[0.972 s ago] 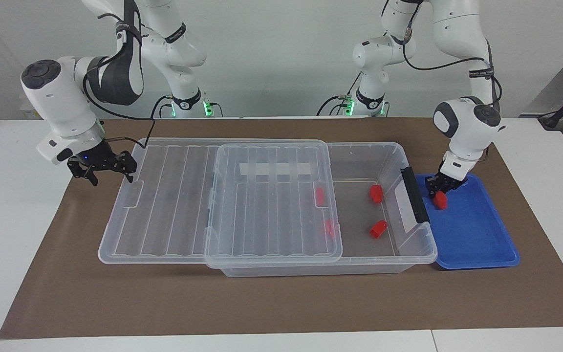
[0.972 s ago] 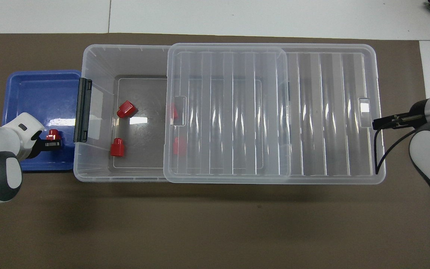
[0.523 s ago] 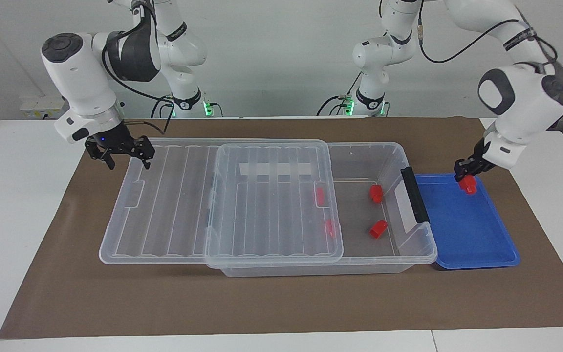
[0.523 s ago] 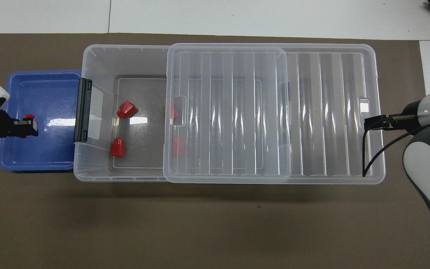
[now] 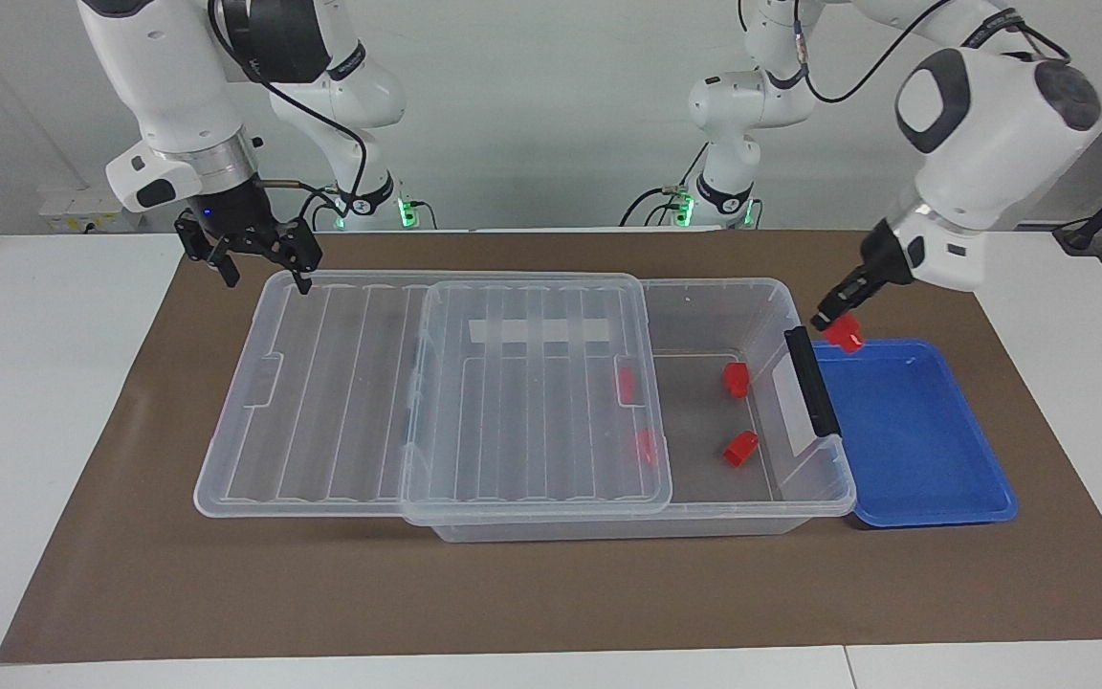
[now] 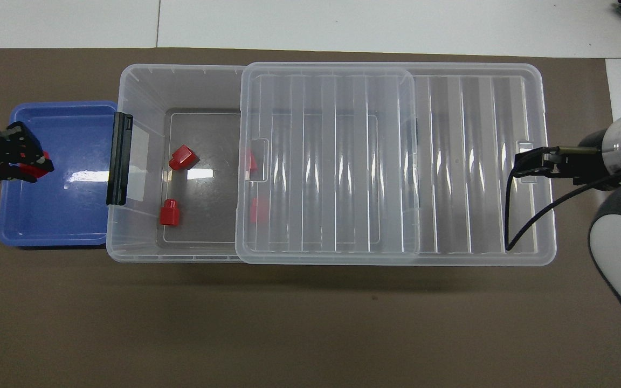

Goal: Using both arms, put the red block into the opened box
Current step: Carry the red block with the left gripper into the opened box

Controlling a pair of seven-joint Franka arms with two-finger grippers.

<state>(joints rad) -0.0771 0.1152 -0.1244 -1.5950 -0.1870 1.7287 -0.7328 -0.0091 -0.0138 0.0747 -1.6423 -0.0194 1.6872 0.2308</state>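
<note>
Red and thumb-sized, the small plastic block [image 5: 845,333] sat clamped between the fingertips of the left arm's black two-finger gripper [image 5: 838,327], raised in the air over the shallow blue plastic tray [image 5: 924,450] at the corner beside the black end handle [image 5: 811,381] of the large clear plastic storage box [image 5: 761,306]. The right arm's black gripper [image 5: 264,263] hung with its fingers spread wide and nothing in them, over the slid-back ribbed see-through lid [image 5: 341,383]. Since a second earlier the left gripper had lifted the block off the tray floor and swung toward the box, while the right one had risen higher above the lid's end; four look-alike red pieces [image 5: 740,447] lay unmoved inside the box
</note>
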